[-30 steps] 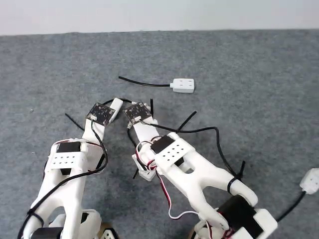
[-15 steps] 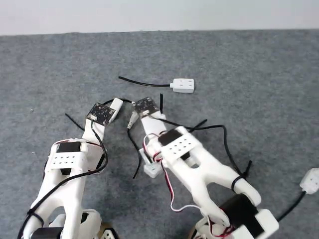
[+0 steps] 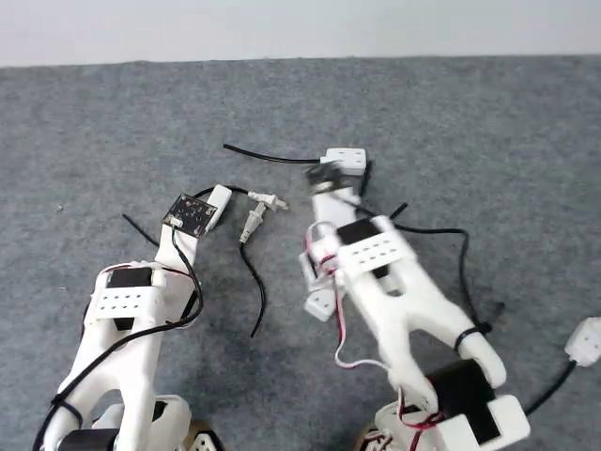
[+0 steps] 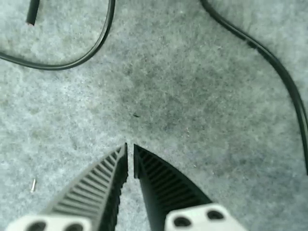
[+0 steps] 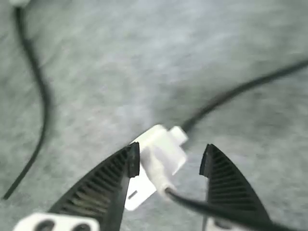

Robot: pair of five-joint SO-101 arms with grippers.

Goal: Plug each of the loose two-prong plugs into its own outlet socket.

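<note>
I log a grey mat. Right gripper, jaws apart, straddles the white outlet socket (contact unclear). Left gripper, jaws together, is over the mat. Two loose plugs lie between the arms.

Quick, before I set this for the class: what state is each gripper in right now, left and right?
Left gripper: shut, holding nothing.
Right gripper: jaws apart, one finger on either side of the white outlet socket; contact with it is unclear.
</note>
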